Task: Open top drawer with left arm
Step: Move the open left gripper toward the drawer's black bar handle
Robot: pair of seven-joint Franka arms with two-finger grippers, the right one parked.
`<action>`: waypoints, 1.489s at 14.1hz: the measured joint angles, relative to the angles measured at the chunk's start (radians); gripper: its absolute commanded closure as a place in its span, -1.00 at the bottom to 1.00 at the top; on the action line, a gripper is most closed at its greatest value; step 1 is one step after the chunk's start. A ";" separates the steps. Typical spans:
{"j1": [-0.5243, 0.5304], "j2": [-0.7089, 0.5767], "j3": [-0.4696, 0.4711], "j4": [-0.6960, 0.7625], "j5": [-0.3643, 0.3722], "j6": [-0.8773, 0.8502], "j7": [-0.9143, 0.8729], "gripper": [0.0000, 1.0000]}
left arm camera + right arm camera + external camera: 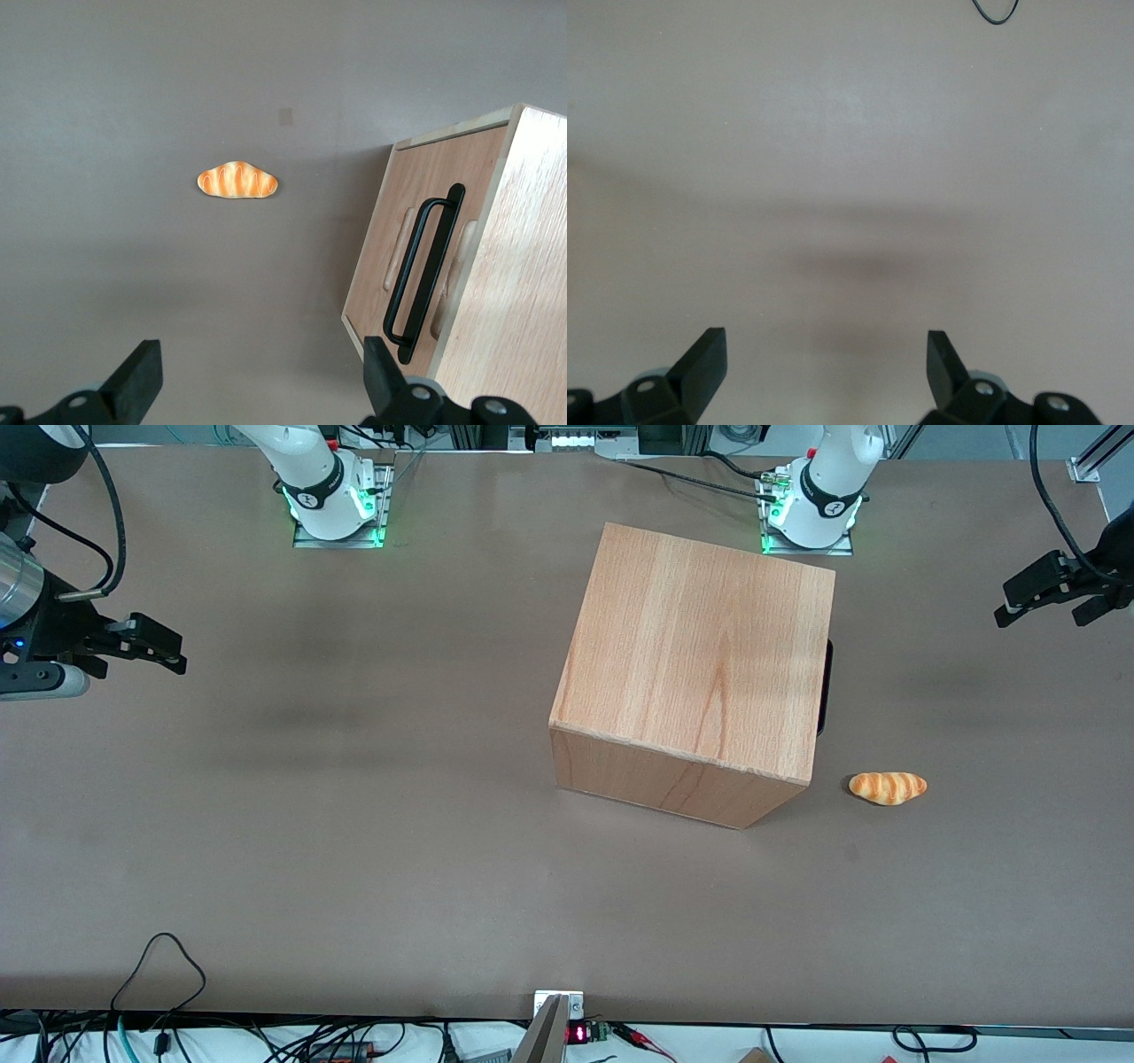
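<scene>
claw (257,381) agape above table, drawer (416,266) shut

A robotics lab: two white arm bases (335,491) are glowing green where they are bolted to a long brown table (354,824), loose black cables (159,974) are trailing along its near edge, and aluminium framing (1094,456) is standing at one corner.

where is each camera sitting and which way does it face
front view: high over the table edge, facing both arm bases; cabinet, bread roll, left arm's gripper raised, away from the cabinet.
left wrist view: looks past open fingers at the top drawer, shut, handle untouched.
right wrist view: bare table, own fingers.
shared: roll and cabinet, front and left wrist.
</scene>
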 measured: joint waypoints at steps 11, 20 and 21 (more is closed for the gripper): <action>0.000 -0.001 0.001 0.003 0.000 -0.034 0.000 -1.00; -0.010 0.037 -0.008 -0.051 0.000 -0.004 0.000 -1.00; -0.010 0.038 -0.010 -0.065 -0.003 -0.001 0.001 -1.00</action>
